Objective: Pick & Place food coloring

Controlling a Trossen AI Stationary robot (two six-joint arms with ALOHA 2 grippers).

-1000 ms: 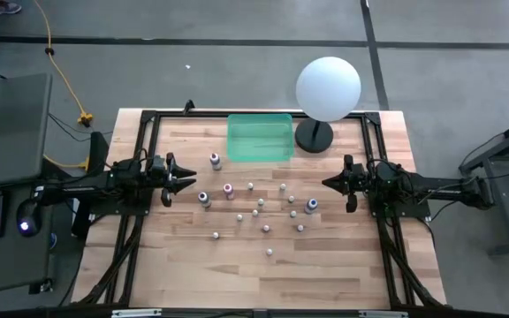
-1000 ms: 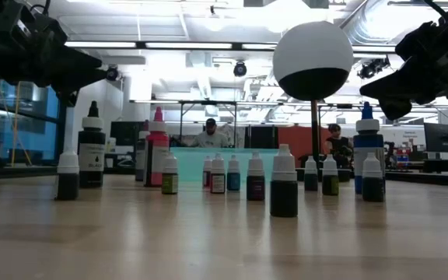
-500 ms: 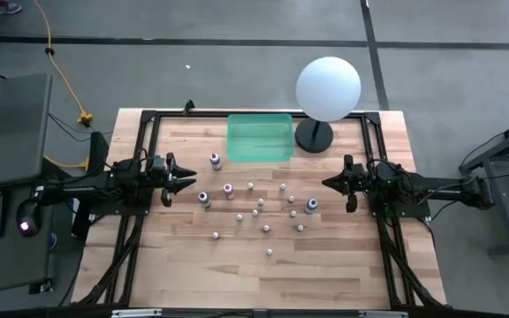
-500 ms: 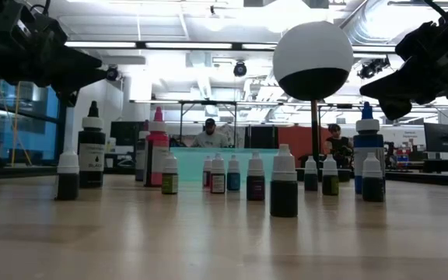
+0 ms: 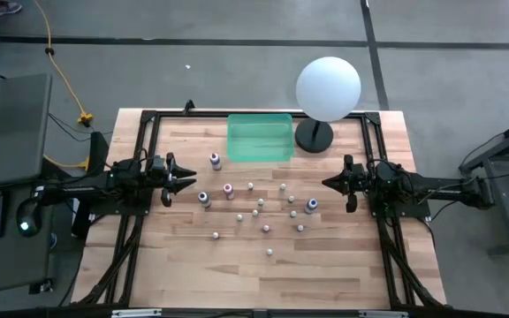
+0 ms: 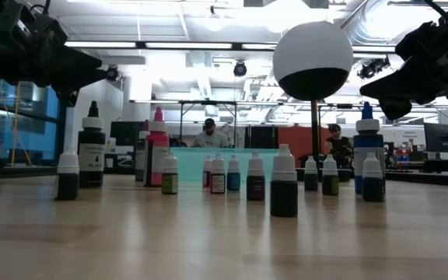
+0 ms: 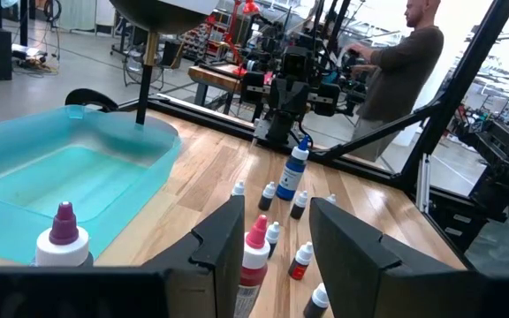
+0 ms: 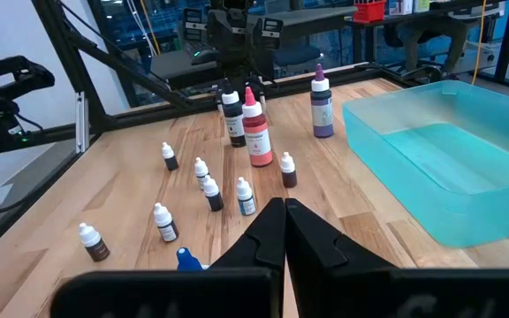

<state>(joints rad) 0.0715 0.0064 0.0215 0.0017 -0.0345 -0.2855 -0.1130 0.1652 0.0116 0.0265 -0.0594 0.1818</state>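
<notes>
Several tiny white-capped food coloring bottles (image 5: 259,210) stand upright on their bases in the middle of the table. Among them are larger ones: a purple bottle (image 5: 215,160), a red one (image 5: 229,190), a black one (image 5: 204,200) and a blue one (image 5: 310,206). My left gripper (image 5: 186,179) hovers open above the table, left of the bottles; in the left wrist view its fingers (image 7: 277,221) frame the red bottle (image 7: 254,256) without touching it. My right gripper (image 5: 328,184) hovers shut to the right of the bottles (image 8: 284,208).
A green bin (image 5: 260,137) sits at the far middle of the table. A big white sphere (image 5: 328,87) on a black base (image 5: 314,135) stands right of it. A black frame (image 5: 148,117) borders the table. Bare wood lies along the near edge. People show in the room beyond.
</notes>
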